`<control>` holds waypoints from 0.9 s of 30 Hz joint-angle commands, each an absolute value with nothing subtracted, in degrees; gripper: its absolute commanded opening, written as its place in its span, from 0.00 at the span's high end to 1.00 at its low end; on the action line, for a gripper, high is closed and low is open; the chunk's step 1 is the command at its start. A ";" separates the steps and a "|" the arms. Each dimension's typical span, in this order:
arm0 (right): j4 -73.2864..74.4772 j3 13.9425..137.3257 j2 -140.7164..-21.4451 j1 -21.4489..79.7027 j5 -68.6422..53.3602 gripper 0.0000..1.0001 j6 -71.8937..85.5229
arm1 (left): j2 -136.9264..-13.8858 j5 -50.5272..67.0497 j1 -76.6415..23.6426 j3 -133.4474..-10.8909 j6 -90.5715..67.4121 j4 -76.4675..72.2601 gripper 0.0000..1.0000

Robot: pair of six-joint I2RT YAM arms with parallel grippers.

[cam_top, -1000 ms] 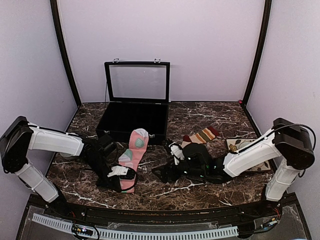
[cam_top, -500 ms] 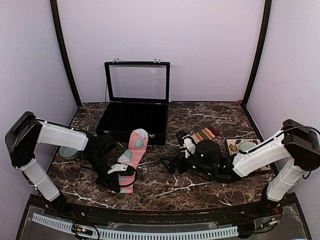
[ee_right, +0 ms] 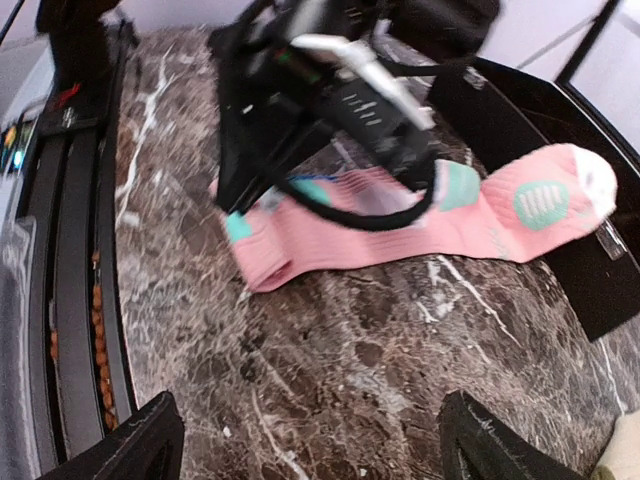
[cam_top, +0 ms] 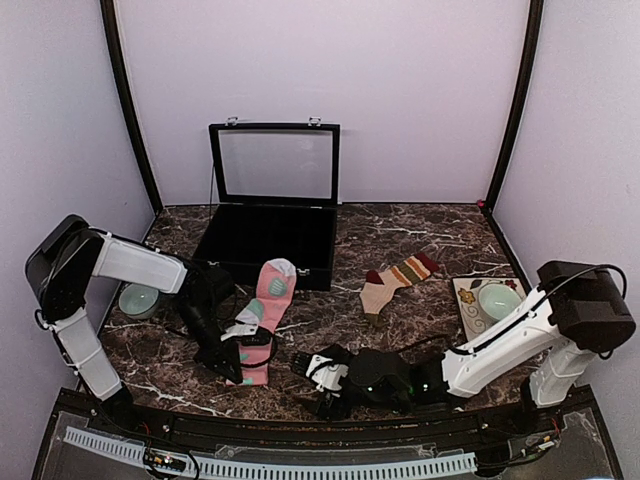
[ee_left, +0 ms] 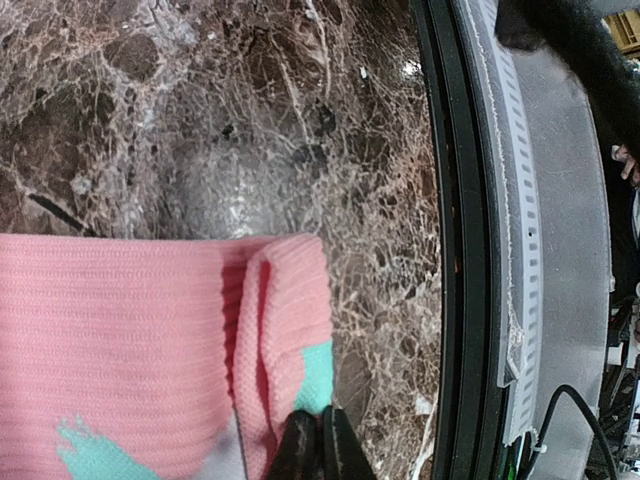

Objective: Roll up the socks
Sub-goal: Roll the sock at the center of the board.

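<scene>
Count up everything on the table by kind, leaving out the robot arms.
Socks: 2, the pink sock and the striped sock
Bowls: 2, the left bowl and the right bowl
Cases: 1, the black case, lid open
Plates: 1, the patterned plate under the right bowl
Total: 6

Sock (cam_top: 270,295) before case (cam_top: 262,238), bowl (cam_top: 497,298) on plate (cam_top: 467,315)

Pale lilac walls (cam_top: 420,90) enclose three sides of a dark marble-patterned table (cam_top: 420,225), veined white; black posts (cam_top: 128,110) stand in the rear corners. An open black case (cam_top: 265,235) with a clear lid sits at the back; a white perforated strip (cam_top: 300,465) runs along the near edge; the light is soft and even.
</scene>
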State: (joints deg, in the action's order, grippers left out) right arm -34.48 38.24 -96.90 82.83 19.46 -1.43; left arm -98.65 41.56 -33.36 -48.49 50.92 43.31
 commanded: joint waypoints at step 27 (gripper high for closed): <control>-26.12 68.73 -123.52 78.04 -0.87 0.54 -22.94 | -102.48 41.87 -32.52 -52.46 55.23 49.47 0.91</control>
